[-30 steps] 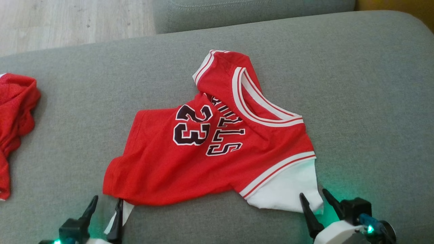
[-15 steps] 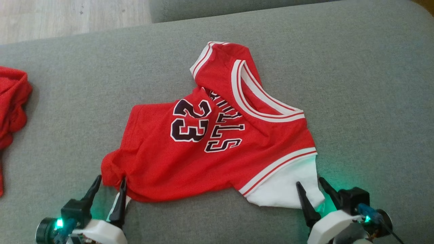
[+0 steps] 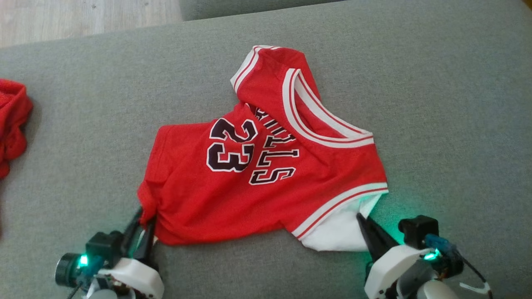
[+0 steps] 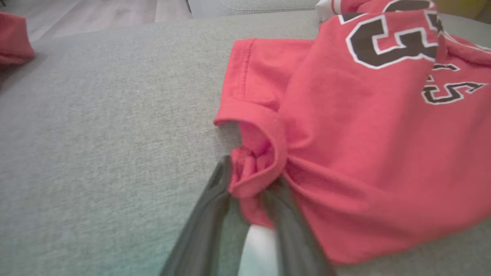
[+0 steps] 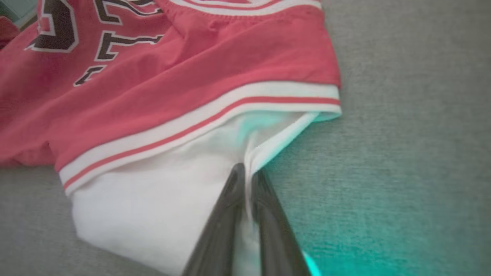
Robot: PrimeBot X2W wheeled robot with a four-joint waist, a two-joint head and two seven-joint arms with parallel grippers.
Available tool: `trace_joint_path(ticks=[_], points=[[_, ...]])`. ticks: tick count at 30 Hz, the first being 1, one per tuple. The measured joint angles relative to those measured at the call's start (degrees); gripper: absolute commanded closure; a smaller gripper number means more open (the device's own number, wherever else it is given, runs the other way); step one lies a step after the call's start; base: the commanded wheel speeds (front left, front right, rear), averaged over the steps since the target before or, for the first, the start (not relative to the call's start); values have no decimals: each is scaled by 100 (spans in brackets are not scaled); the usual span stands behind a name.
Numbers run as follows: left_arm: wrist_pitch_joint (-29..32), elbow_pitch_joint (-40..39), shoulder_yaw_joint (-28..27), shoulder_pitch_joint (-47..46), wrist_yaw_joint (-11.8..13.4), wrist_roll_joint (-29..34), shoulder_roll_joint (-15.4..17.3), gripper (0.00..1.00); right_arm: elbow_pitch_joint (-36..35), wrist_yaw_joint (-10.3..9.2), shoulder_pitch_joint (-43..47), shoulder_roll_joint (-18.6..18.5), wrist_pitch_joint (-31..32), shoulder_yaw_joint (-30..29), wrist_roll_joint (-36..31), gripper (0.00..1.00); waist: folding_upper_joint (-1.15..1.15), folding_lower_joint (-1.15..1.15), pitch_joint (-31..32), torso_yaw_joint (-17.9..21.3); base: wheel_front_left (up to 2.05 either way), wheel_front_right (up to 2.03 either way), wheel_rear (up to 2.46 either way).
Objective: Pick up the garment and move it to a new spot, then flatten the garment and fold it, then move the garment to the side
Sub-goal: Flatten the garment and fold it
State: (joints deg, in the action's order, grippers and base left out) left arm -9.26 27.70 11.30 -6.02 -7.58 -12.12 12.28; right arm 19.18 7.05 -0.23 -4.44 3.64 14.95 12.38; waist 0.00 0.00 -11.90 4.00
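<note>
Red basketball jersey with white-striped trim lies crumpled near the middle of a grey woven fabric cushion, front up, turned sideways; its black number 23 and lettering sit mid-garment; its white-banded neckline lies towards the far right, with one shoulder folded over at the far end; a white inner layer pokes out below the striped edge at the near right corner; left gripper sits at the near left corner of the jersey, its two dark fingers clamped on a bunched wad of red hem; cloth is gathered and puckered between them, slightly lifted at that corner in the left wrist view; right gripper sits at the near right corner, fingers pressed almost together, pinching a thin fold of the white layer just below the striped band; green light from the grippers tints the cushion beside both; rest of the jersey lies on the cushion; a second red crumpled cloth lies at the far left edge, well apart from the jersey; pale wooden plank floor shows beyond the cushion at far left; another grey cushion edge runs along the far side.
</note>
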Motion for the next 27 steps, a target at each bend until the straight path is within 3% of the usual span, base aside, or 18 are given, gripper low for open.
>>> trace_joint_path(ticks=[1,2,7,13,20,24,27], points=[[-31,16,51,-15,0,-1,-1,81,-4,0,-23,-7,15,60,109,100,0,0,6,-1,0,0,0],[-42,33,96,-29,0,-5,-1,100,-15,0,-27,-12,18,92,205,100,0,0,16,0,0,0,0],[-48,52,324,-74,0,-254,62,100,-148,0,-18,-75,44,134,703,100,0,0,116,29,0,0,0],[45,-510,347,116,0,-759,196,100,-856,0,57,-85,126,-58,1446,100,0,0,285,80,0,0,0],[889,-2590,250,928,0,-2143,327,100,-2546,0,389,-190,667,-627,2575,100,0,0,583,69,0,0,0],[1574,-4118,68,1190,20,-3378,282,100,-3616,0,434,-180,1055,-1051,3123,100,0,-1,751,55,0,0,0],[2028,-5193,-82,1295,289,-4058,243,100,-4363,0,427,-151,1345,-1470,3439,100,0,0,828,67,0,0,0]])
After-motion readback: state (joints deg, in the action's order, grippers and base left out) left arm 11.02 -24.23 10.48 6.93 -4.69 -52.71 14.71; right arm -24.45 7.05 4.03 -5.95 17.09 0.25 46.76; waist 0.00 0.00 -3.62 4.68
